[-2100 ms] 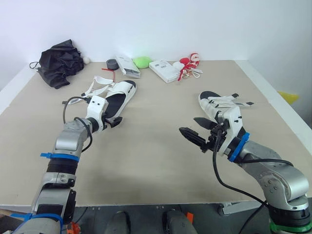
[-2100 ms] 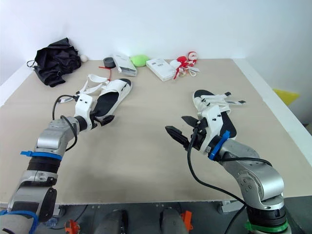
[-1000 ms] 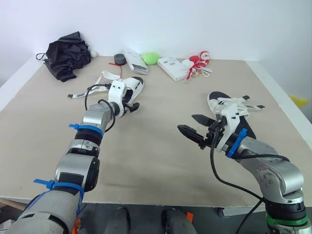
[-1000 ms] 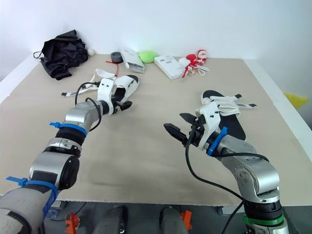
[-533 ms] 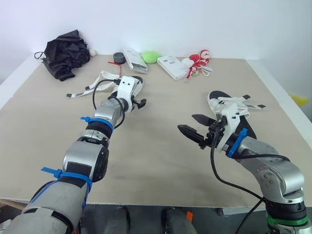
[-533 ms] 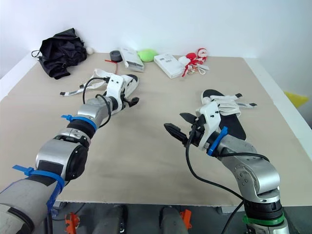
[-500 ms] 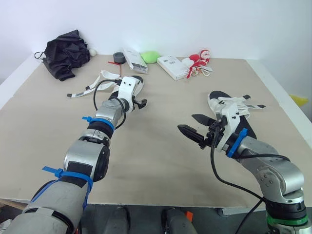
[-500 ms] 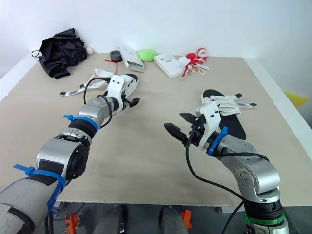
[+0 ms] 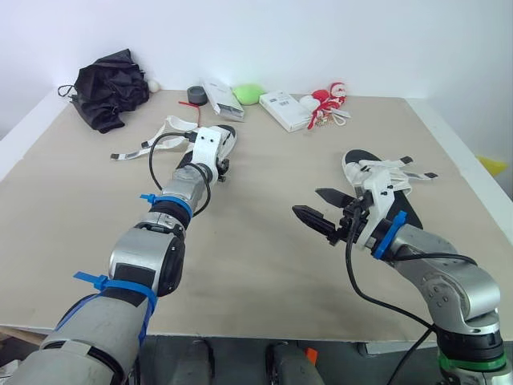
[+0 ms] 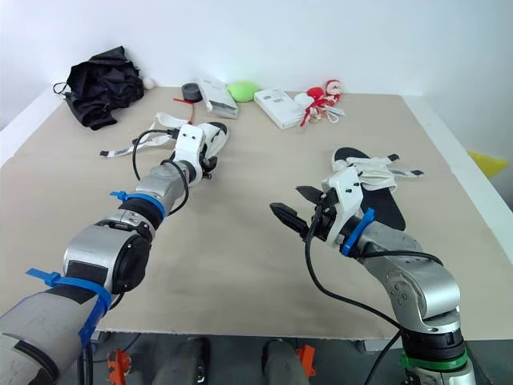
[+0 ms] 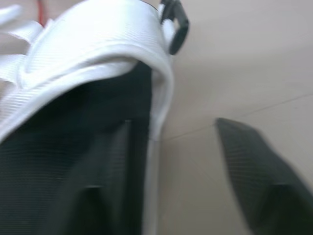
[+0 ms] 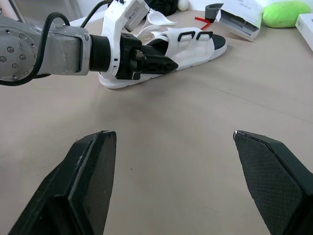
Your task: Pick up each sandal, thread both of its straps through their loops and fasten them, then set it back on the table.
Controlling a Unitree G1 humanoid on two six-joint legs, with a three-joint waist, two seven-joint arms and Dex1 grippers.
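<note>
The left sandal (image 9: pixel 228 134), white with a black insole, lies on the table with its straps (image 9: pixel 152 143) loose beside it. My left gripper (image 9: pixel 218 168) is at its near end. In the left wrist view the jaws (image 11: pixel 171 125) straddle the sandal's white side rim (image 11: pixel 98 44), one finger over the insole and the other finger (image 11: pixel 259 186) still apart from the rim, so it is open. The right sandal (image 9: pixel 385 180) lies behind my right wrist. My right gripper (image 9: pixel 307 202) hovers open over bare table, with nothing between its fingers (image 12: pixel 171 132).
Along the far edge lie a black cloth bundle (image 9: pixel 108 84), a black tape roll (image 9: pixel 196 95), two white boxes (image 9: pixel 220 98) (image 9: pixel 285 111), a green object (image 9: pixel 250 94) and a red and white toy (image 9: pixel 327 100). Bare tabletop (image 9: pixel 256 241) spans the middle.
My left arm has reached forward to the left sandal, and its jaws have narrowed around the side rim. The right arm and right sandal have not moved.
</note>
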